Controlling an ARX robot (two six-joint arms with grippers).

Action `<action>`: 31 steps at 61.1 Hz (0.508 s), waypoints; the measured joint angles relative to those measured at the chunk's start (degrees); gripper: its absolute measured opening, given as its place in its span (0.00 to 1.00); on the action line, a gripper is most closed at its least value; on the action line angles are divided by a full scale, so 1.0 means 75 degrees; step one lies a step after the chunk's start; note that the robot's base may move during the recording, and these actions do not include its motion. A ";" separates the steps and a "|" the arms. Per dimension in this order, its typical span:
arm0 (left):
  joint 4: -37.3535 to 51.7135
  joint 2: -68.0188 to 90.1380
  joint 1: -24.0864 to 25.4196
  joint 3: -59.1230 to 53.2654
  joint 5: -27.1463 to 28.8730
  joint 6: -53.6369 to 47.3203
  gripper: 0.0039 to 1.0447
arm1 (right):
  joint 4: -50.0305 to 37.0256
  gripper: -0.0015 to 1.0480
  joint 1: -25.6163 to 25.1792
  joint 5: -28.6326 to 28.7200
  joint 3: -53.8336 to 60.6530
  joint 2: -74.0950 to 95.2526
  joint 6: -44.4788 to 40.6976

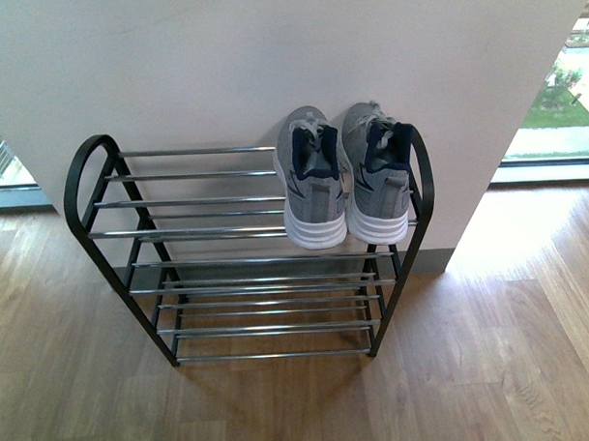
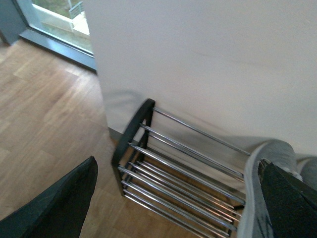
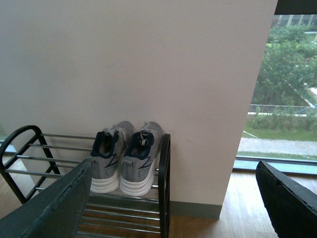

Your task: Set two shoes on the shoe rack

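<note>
While one gray shoe and its mate rest side by side on the top tier of the shoe rack, at its right end with heels toward the robot and toes toward the white wall, the left claw is spread wide with nothing gripped (a blurred gray shoe shows just beside one finger in that wrist's view). Likewise wide and empty, the right claw hangs back from the rack, which stands on the wooden floor against the wall.
</note>
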State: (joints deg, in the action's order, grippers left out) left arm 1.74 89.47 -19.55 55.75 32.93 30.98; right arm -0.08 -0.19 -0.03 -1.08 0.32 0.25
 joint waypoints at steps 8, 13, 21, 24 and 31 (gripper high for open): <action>-0.0195 -0.1276 0.0312 -0.0764 0.0134 -0.0192 0.91 | 0.0000 0.91 0.0000 0.0003 0.0000 0.0000 0.0000; -0.0385 -0.2014 0.0393 -0.1183 0.0259 -0.0259 0.91 | 0.0000 0.91 0.0000 0.0003 0.0000 0.0000 0.0000; -0.0638 -0.3197 0.0425 -0.1909 0.0501 -0.0332 0.91 | 0.0000 0.91 0.0000 0.0003 0.0000 0.0000 0.0000; -0.0638 -0.3561 0.0431 -0.2171 0.0501 -0.0326 0.91 | 0.0000 0.91 0.0000 0.0003 0.0000 0.0000 0.0000; -0.0513 -0.4068 0.0434 -0.2585 0.0370 -0.0323 0.91 | 0.0000 0.91 0.0000 0.0003 0.0000 0.0000 0.0000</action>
State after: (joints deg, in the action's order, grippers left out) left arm -2.11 58.96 -16.29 36.36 35.70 28.56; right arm -0.08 -0.19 -0.01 -1.08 0.32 0.25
